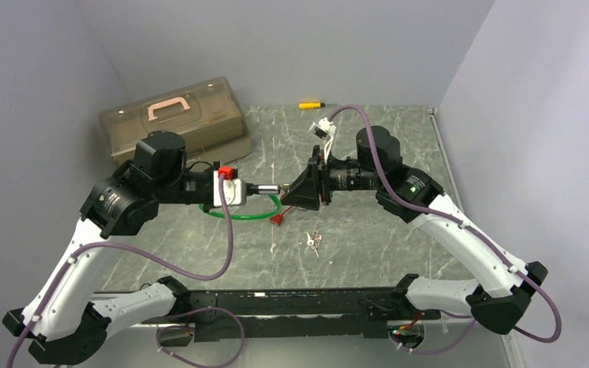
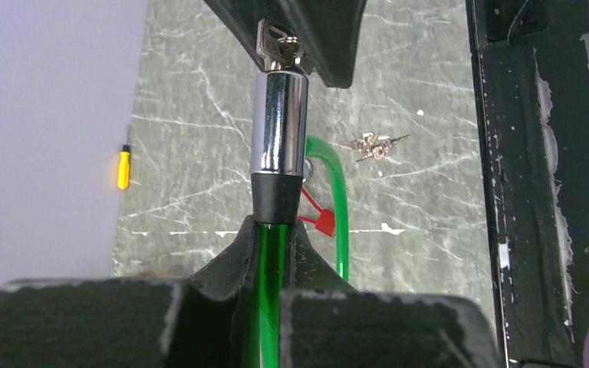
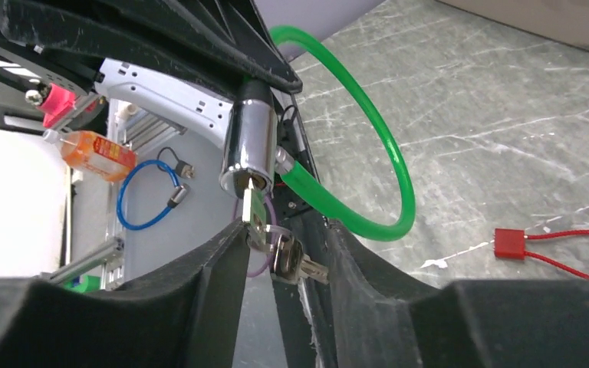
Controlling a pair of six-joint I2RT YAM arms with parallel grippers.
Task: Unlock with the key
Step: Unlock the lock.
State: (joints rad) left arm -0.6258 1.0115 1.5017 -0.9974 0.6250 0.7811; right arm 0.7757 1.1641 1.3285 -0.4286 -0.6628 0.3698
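No lettering can be read; the label on the orange bottle (image 3: 96, 152) is too blurred.

A grey-green marbled tabletop with white veins (image 1: 368, 245) is closed in by plain pale lavender-grey walls (image 1: 276, 46) at the back and on both sides, under soft, even light. A translucent brown plastic toolbox with a pink handle (image 1: 199, 107) sits in the far left corner, and a small yellow-handled screwdriver (image 1: 311, 105) lies by the back wall.

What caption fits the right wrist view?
Key in the chrome cylinder of the green cable lock, right gripper open around it.
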